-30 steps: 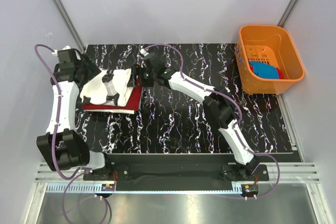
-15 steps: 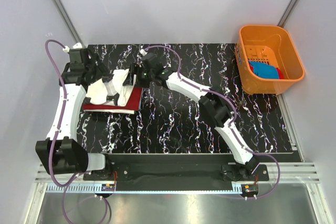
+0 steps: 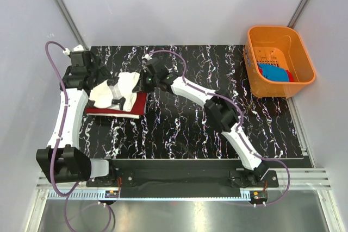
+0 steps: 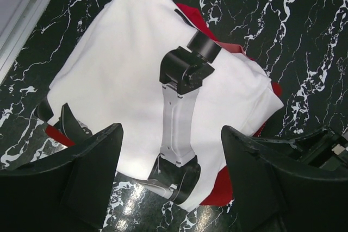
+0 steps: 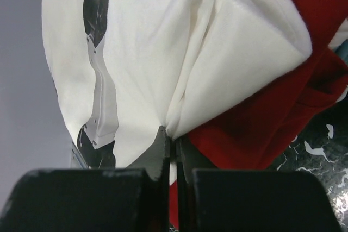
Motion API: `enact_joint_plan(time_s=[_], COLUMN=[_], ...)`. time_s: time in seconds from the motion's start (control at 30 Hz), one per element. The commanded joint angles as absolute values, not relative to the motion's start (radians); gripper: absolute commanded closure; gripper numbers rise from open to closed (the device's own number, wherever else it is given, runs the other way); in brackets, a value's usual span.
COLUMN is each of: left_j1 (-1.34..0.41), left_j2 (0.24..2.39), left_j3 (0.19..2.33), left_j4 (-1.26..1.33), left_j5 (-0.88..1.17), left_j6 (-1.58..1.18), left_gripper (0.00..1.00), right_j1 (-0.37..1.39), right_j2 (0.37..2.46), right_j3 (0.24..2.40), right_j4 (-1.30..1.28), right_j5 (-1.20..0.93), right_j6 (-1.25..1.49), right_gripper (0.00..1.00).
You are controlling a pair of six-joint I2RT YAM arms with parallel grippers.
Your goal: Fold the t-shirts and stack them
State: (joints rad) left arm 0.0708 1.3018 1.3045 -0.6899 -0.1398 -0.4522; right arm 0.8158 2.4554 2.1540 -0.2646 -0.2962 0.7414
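Observation:
A folded white t-shirt (image 3: 126,82) with a black-and-grey print lies on a red t-shirt (image 3: 117,111) at the table's back left. My right gripper (image 3: 142,83) is at the white shirt's right edge. In the right wrist view it (image 5: 174,145) is shut, pinching a fold of white cloth (image 5: 152,36) just above the red cloth (image 5: 261,118). My left gripper (image 3: 100,82) hovers open over the shirt's left side; its wide-apart fingers (image 4: 171,131) frame the white shirt (image 4: 119,63) and a red corner (image 4: 217,191). A blue t-shirt (image 3: 273,73) lies in the basket.
An orange plastic basket (image 3: 304,52) stands at the back right, on the black marbled table (image 3: 179,129). A metal frame post stands at the table's back left corner. The right arm stretches diagonally across the middle of the table.
My right gripper has slid left onto the white shirt's right edge and shut on it. The left arm has hardly moved, still open.

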Motion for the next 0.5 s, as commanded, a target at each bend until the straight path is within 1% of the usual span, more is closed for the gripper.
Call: enact_joint_plan(time_s=[0.0,0.13,0.17,0.23,0.3,0.33,0.37,0.4,0.43,0.47], left_j1=[0.063,0.060,0.055,0.051,0.048,0.043,0.040,0.040,0.037,0.035], left_j2=[1.270,1.269,1.269,1.272,1.276,1.278,1.278,1.281,1.282,1.284], left_j3=[1.312,1.308,1.308,1.307,1.307,1.308,1.307,1.305,1.302,1.299], left_j4=[-0.683,-0.681,-0.680,-0.677,-0.676,-0.675,-0.675,-0.673,-0.672,-0.670], left_j5=[-0.189,-0.192,-0.192,-0.192,-0.192,-0.192,-0.193,-0.195,-0.193,-0.193], left_j6=[-0.428,-0.426,-0.426,-0.428,-0.429,-0.430,-0.430,-0.430,-0.431,-0.431], left_gripper=[0.22,0.23,0.23,0.23,0.23,0.23,0.23,0.23,0.23,0.23], right_j1=[0.822,0.796,0.786,0.776,0.772,0.770,0.769,0.765,0.762,0.761], right_j2=[2.314,2.238,2.212,2.200,2.200,2.201,2.209,2.217,2.223,2.238], right_j3=[2.103,1.987,1.929,1.878,1.871,1.864,1.864,1.867,1.877,1.885], right_j4=[-0.239,-0.174,-0.154,-0.115,-0.120,-0.118,-0.118,-0.118,-0.121,-0.127], right_j5=[-0.259,-0.259,-0.259,-0.264,-0.270,-0.273,-0.276,-0.285,-0.291,-0.301], right_j6=[0.713,0.730,0.744,0.753,0.752,0.753,0.752,0.753,0.755,0.755], right_gripper=[1.00,1.00,1.00,1.00,1.00,0.97,0.93,0.82,0.78,0.71])
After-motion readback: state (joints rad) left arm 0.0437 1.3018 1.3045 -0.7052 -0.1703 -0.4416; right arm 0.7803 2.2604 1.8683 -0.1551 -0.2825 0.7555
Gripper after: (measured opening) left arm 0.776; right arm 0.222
